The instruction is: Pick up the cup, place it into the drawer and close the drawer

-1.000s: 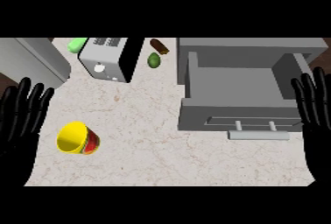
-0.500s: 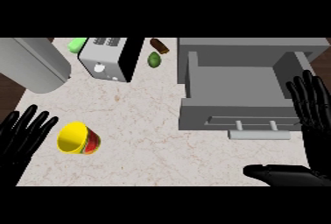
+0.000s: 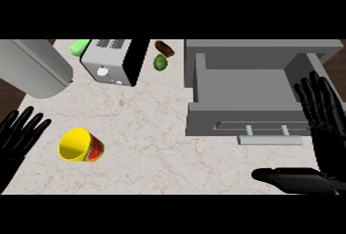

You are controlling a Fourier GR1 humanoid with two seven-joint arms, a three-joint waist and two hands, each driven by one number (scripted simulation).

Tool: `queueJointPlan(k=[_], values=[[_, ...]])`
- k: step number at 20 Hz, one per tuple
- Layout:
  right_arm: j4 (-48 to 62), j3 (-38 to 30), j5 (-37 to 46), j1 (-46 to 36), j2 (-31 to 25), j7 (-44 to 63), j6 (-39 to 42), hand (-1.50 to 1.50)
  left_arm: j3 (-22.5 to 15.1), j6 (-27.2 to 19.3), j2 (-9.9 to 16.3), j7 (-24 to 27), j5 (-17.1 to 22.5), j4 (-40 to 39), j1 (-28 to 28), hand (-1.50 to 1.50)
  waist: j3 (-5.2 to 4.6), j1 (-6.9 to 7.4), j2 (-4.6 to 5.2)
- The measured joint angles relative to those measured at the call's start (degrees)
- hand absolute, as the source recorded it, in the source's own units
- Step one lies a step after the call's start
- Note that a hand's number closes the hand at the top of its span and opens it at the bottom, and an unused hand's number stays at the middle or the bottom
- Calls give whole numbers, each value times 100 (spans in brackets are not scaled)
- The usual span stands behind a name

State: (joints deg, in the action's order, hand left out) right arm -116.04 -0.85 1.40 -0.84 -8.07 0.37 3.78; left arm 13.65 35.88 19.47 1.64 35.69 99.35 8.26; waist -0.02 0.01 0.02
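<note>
At your four o'clock the right hand was spread flat with straight fingers, thumb low, holding nothing. At eight o'clock the left hand was likewise splayed, just beside the cup standing upright on the counter. At one o'clock the drawer stood open.

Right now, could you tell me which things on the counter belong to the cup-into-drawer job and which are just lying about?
For the job:
cup, yellow, standing upright
drawer, open

Lying about:
toaster
green fruit
brown item
light green item
</note>
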Motion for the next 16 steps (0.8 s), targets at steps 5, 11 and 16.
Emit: queueJointPlan(k=[5, 11, 16], values=[[190, -273, -169, -237, -132, -4, 132, -150, 232, 189, -70, 589, -806, -962, -234, -150, -1, -8, 3], [219, -247, -55, -132, -70, -145, 154, -150, 383, 262, -60, 1680, -1989, -2404, -648, -150, -2, -28, 6], [292, -199, 16, -191, 17, -172, 145, -150, 357, -10, -17, 2419, -2789, -3577, -1100, -150, -3, -32, 7]])
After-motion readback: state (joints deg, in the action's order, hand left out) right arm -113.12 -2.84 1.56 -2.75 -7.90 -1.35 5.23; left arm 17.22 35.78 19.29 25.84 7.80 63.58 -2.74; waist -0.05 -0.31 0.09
